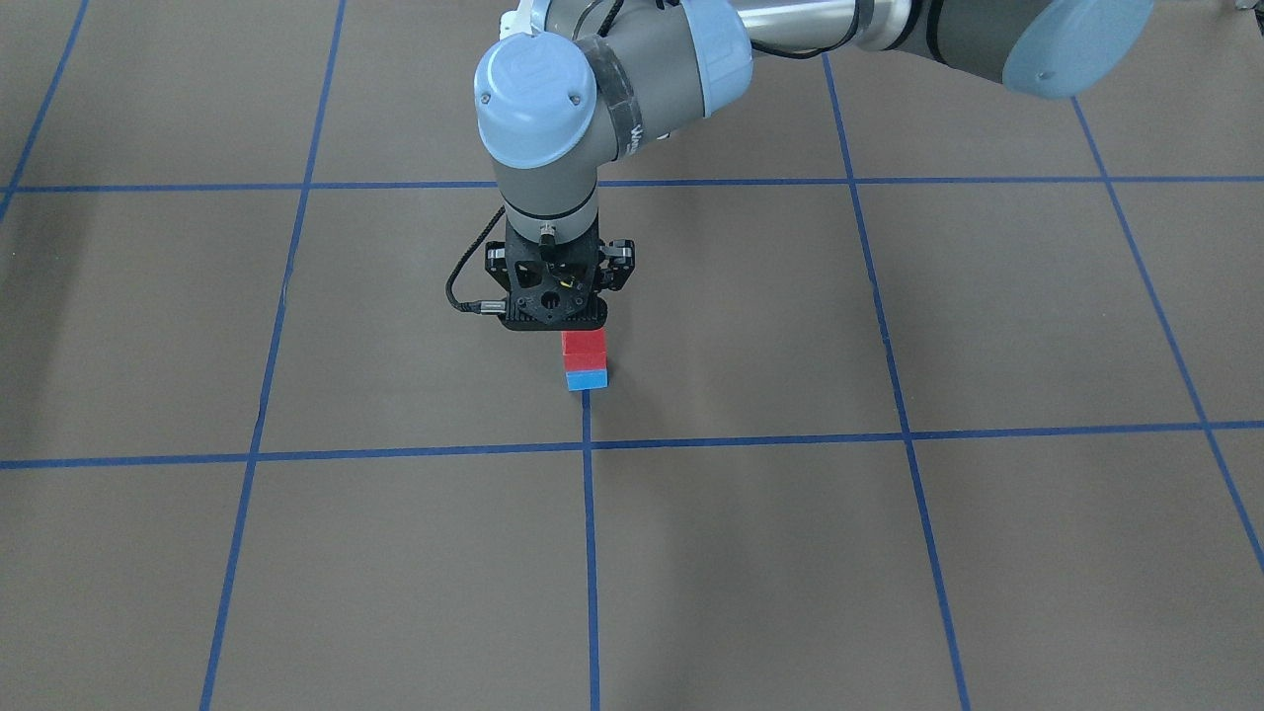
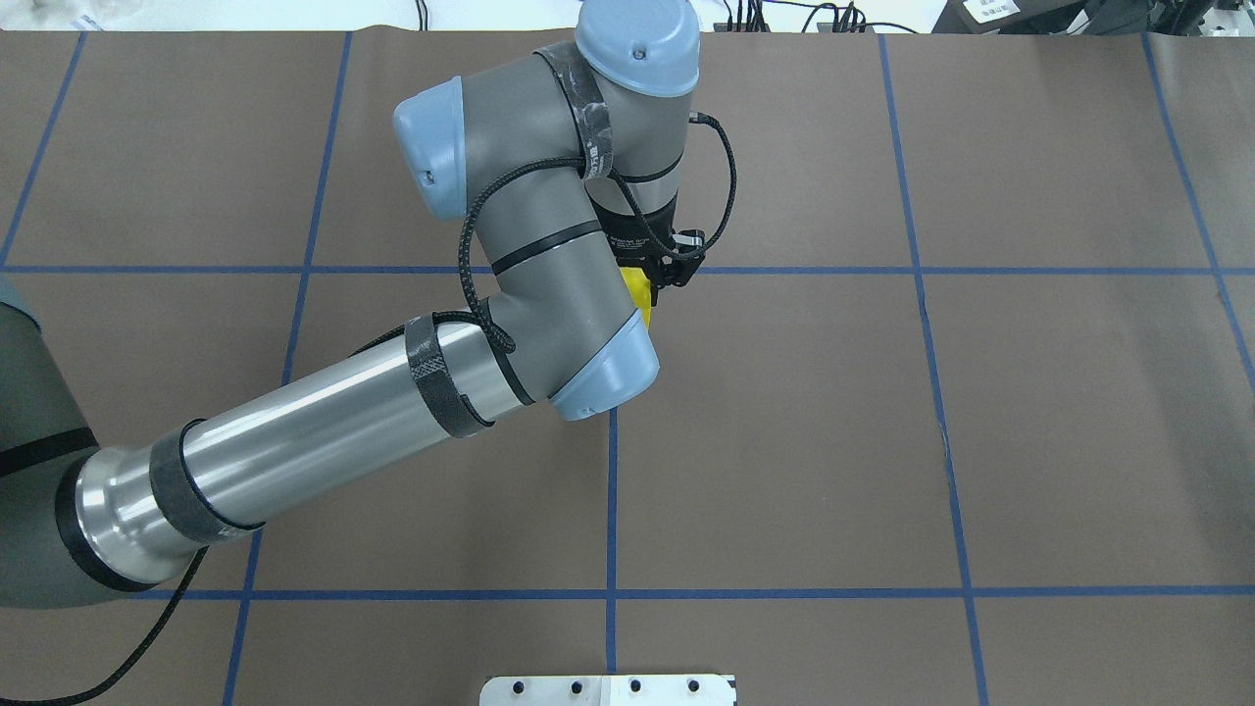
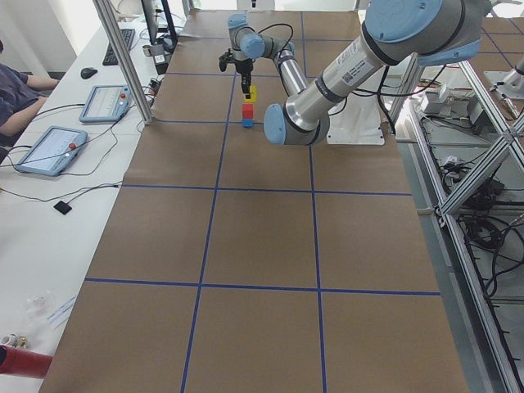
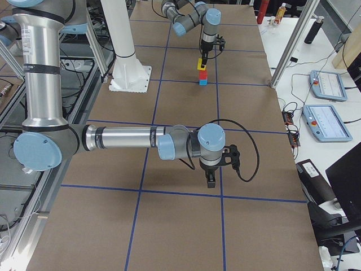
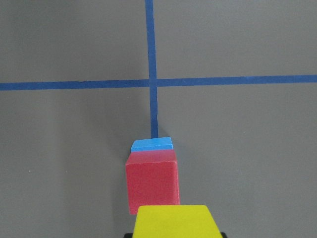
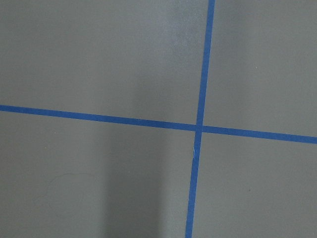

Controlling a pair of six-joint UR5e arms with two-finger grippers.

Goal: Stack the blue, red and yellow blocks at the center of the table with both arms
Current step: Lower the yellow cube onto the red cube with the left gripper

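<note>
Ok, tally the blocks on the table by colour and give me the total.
blue block: 1
red block: 1
yellow block: 1
Total: 3

Two blocks stand in a pile, with a third held above them, in the middle of the table (image 1: 889, 592). The bottom block (image 1: 587, 379) sits on a tape line (image 1: 589, 417), just on my side of the tape cross (image 1: 588, 446). The middle block (image 1: 584, 348) sits on top of it. The top block (image 5: 172, 221) is over that one, held between the jaws of my left gripper (image 4: 201, 63). My right gripper (image 4: 211, 182) hangs far off, over the table's right end.
</note>
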